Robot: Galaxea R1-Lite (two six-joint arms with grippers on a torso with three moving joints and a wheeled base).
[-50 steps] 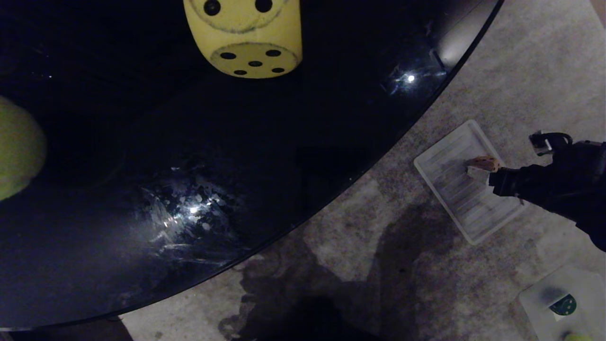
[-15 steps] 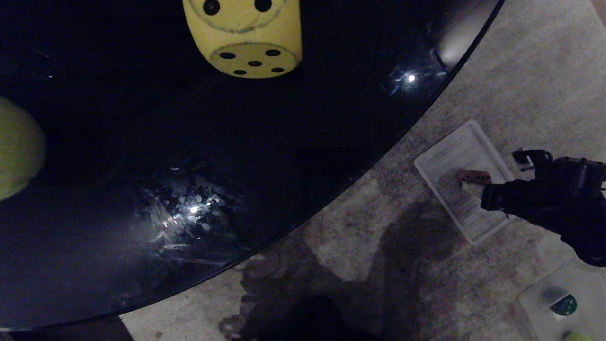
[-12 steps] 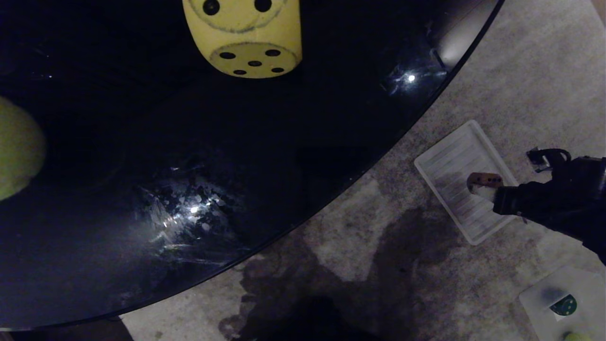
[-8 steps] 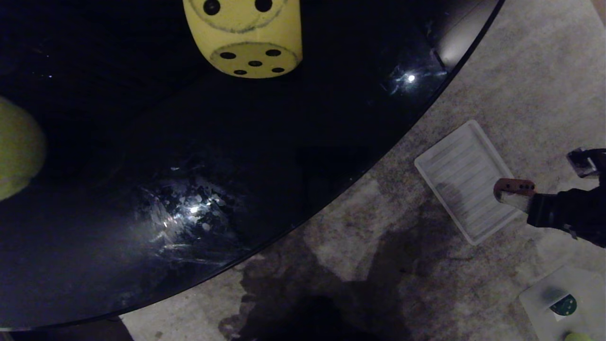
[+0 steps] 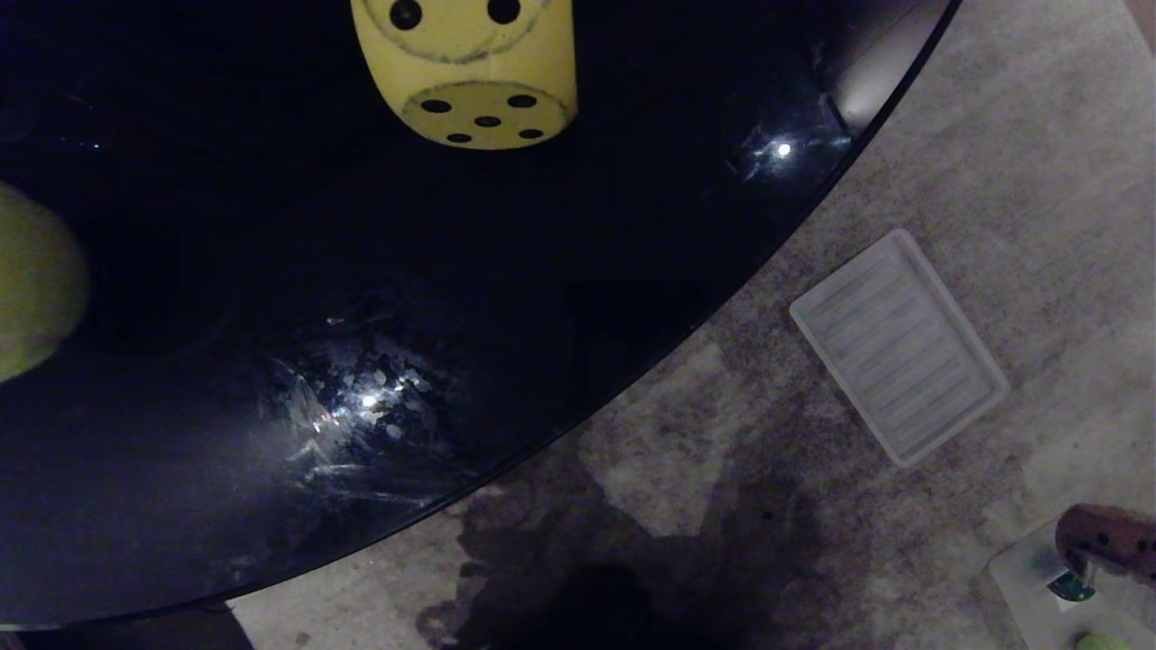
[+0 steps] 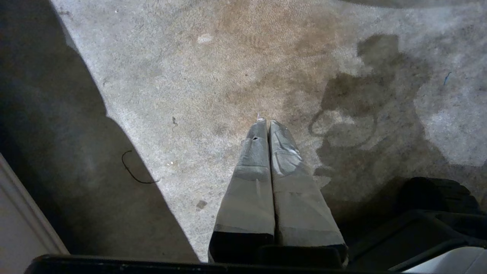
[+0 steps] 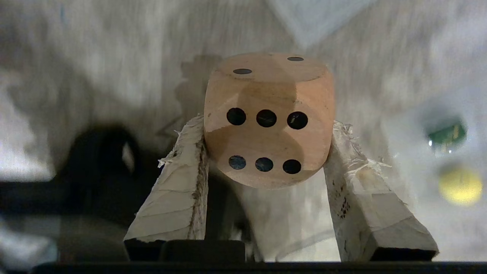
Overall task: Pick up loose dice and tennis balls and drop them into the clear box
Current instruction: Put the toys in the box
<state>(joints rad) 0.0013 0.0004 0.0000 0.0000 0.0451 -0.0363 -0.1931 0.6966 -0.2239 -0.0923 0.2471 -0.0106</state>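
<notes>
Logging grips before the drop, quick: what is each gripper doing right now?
Left gripper: shut, empty, over the carpet.
Right gripper: shut on the tan die.

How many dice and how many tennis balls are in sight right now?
dice: 3, namely the yellow die on the black table, the tan die in the right gripper, and the dark green die in the clear box
tennis balls: 2, one on the table, one beside the green die
total: 5
</notes>
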